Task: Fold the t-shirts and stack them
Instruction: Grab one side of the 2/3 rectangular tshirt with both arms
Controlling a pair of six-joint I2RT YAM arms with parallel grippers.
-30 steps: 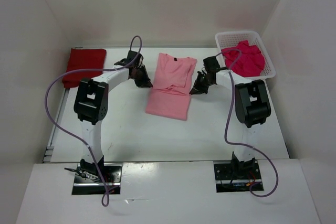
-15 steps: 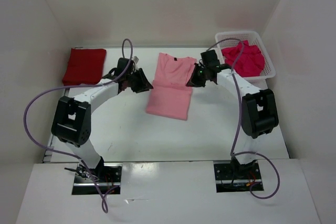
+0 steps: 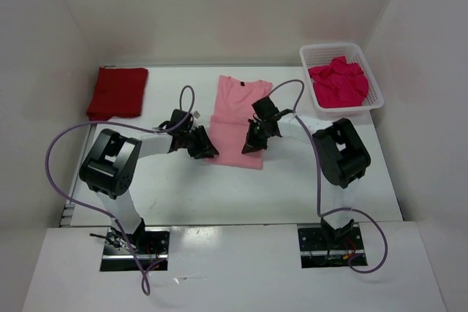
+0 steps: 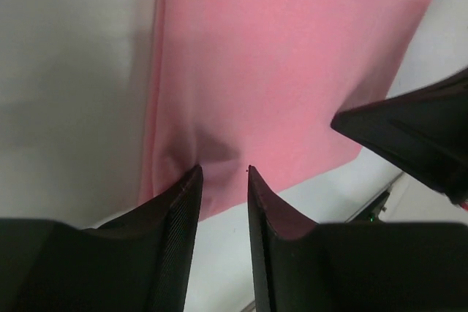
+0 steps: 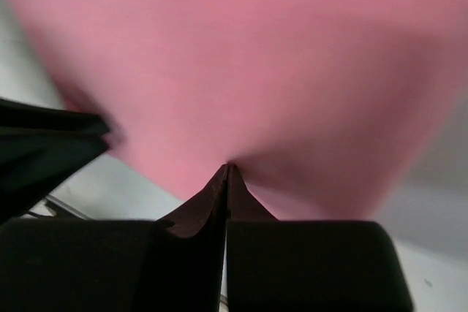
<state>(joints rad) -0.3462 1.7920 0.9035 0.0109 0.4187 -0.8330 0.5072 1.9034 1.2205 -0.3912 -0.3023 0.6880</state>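
**Both grippers down at the pink shirt's near edge**

Far left, the dark red shirt (image 3: 117,92) lies folded on the table (image 3: 292,188). My left gripper (image 4: 223,171) sits at the near-left corner of the pink shirt (image 3: 238,107), which lies mid-table. Its jaws are parted by a narrow gap, tips on the cloth, which puckers there. My right gripper (image 5: 227,166) is clenched, fingers tight together, tip against the same shirt's near edge; I cannot tell whether cloth is pinched. Far right, the crimson shirt (image 3: 338,84) is heaped in the white basket (image 3: 306,52).
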